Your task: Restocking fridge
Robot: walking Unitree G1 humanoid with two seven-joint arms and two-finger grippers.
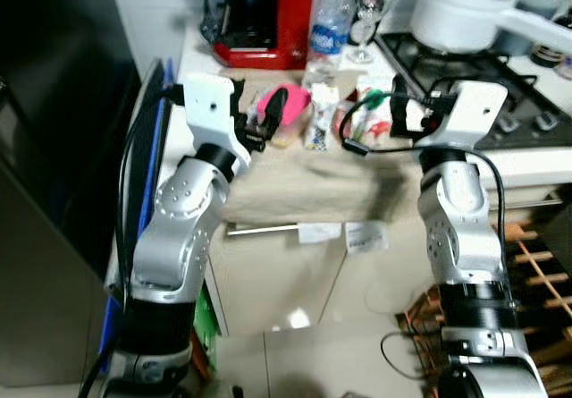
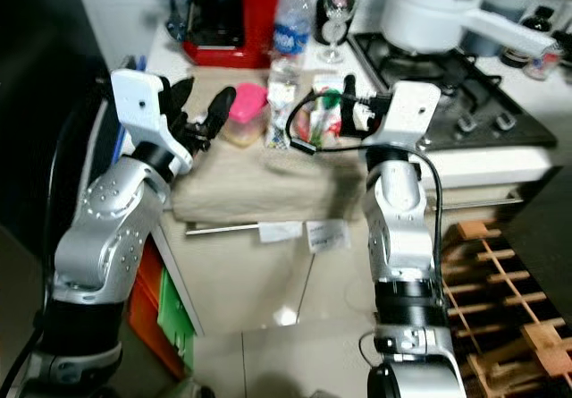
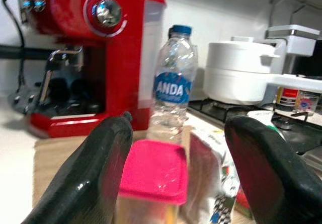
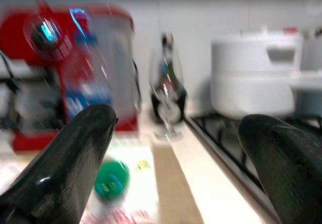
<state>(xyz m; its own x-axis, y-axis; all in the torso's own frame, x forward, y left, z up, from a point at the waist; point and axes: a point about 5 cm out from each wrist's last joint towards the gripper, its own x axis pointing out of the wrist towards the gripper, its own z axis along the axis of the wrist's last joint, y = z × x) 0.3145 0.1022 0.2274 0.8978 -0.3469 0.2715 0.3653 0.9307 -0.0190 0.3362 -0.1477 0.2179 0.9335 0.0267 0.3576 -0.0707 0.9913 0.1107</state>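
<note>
A clear tub with a pink lid [image 1: 292, 105] stands on a beige cloth [image 1: 295, 192] on the counter. My left gripper [image 1: 259, 116] is open just in front of the tub, one black finger [image 3: 100, 173] on each side of it in the left wrist view, not touching. To the tub's right lie a printed packet [image 1: 320, 116] and a green-capped item [image 4: 111, 181]. My right gripper [image 1: 399, 107] hovers open above the counter beside these, holding nothing. A water bottle [image 3: 173, 83] stands behind the tub.
A red coffee machine [image 1: 268, 13] and a wine glass [image 1: 365, 18] stand at the back. A white pot [image 1: 465, 9] sits on the gas hob [image 1: 500, 85] at right. A dark tall appliance [image 1: 54, 148] is left; a wooden rack [image 1: 536, 264] is low right.
</note>
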